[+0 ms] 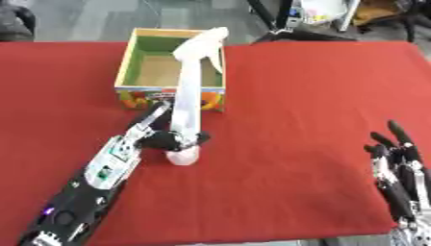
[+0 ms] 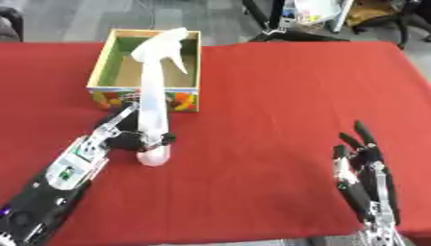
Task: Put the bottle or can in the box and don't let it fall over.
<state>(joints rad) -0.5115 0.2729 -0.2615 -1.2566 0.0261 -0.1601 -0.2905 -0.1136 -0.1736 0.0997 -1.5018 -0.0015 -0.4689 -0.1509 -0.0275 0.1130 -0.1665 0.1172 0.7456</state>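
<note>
Left hand point(image 1: 166, 139) hides spray bottle's point(image 1: 190, 86) lower body (base visible).

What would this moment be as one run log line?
left hand: shut on spray bottle, upright on red table | box: holds nothing, behind bottle | right hand: open, idle, lower right

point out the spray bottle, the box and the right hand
spray bottle point(image 1: 187, 91), left eye view, mid body
box point(image 1: 170, 97), left eye view, printed front wall
right hand point(image 2: 363, 169), right eye view, palm
</note>
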